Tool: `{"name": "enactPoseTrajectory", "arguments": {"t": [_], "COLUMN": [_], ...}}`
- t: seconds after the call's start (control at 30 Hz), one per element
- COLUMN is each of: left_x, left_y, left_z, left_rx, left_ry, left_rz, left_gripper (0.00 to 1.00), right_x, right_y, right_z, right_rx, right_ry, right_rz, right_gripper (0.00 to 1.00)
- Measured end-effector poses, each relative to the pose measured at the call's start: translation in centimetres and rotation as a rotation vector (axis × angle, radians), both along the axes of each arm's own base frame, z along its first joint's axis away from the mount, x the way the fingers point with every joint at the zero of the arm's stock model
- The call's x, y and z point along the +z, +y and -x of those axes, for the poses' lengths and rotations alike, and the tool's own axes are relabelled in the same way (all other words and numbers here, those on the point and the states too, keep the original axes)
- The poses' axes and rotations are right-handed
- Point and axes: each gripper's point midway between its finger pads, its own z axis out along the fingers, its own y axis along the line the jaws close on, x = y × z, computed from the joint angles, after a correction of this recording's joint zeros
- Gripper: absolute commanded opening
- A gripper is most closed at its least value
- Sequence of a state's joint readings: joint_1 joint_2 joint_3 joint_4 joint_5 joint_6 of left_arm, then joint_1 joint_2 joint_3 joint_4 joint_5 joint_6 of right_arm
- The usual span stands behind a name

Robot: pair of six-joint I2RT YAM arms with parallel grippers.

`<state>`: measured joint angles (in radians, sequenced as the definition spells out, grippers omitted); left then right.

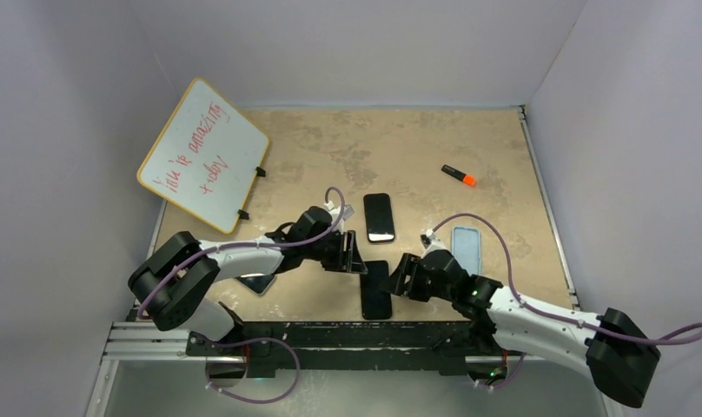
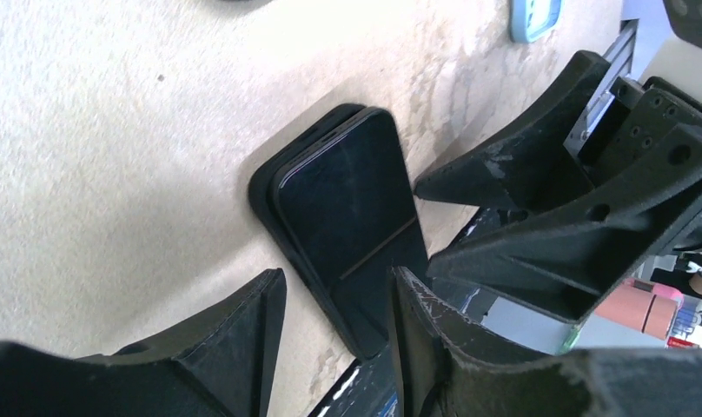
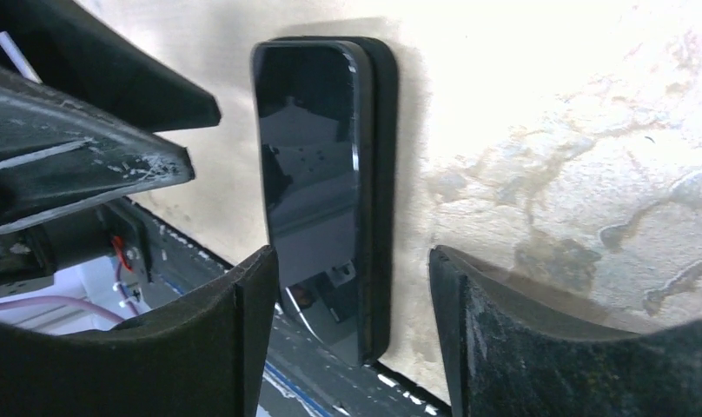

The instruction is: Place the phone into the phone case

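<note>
I see the phone (image 1: 376,291) at the lower centre of the overhead view. It lies on its black case (image 3: 384,174) but sits shifted toward one long side, so I judge it not seated yet. The left claw (image 2: 334,287) and right claw (image 3: 349,256) are both spread apart, empty, flanking it. An off-centre press could tip the phone or skid the case off the near edge of the table (image 1: 417,148).

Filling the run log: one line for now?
left gripper open | right gripper open | phone atop black case, offset, unheld
</note>
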<state>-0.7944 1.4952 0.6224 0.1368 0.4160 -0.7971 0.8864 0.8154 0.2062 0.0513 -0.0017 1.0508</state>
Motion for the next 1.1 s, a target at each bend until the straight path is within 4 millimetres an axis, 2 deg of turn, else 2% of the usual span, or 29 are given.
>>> {"name": "enactPoseTrajectory", "arguments": {"t": [0.07, 0.3, 0.67, 0.87, 1.1], "left_x": [-0.5, -2.8, -3.0, -3.1, -3.3], "left_y": [0.4, 1.8, 0.3, 0.4, 1.2], "left_z": [0.4, 2.0, 2.2, 2.3, 3.6], "left_rx": [0.005, 0.035, 0.044, 0.055, 0.052], "left_ry": [0.014, 0.087, 0.137, 0.156, 0.192], "left_rz": [-0.008, -0.034, 0.028, 0.024, 0.037], "left_gripper": [0.45, 0.46, 0.4, 0.39, 0.34], "right_x": [-0.8, -0.8, -0.5, -0.4, 0.0], "right_y": [-0.2, 1.0, 1.6, 1.3, 1.4], "right_z": [0.2, -0.5, -0.7, -0.4, -0.6], "right_rx": [-0.001, 0.01, 0.003, -0.052, -0.064], "right_ry": [0.02, 0.0, -0.003, -0.002, -0.012], "right_rz": [0.017, -0.009, -0.052, -0.167, -0.184], "right_gripper": [0.67, 0.69, 0.67, 0.68, 0.66]}}
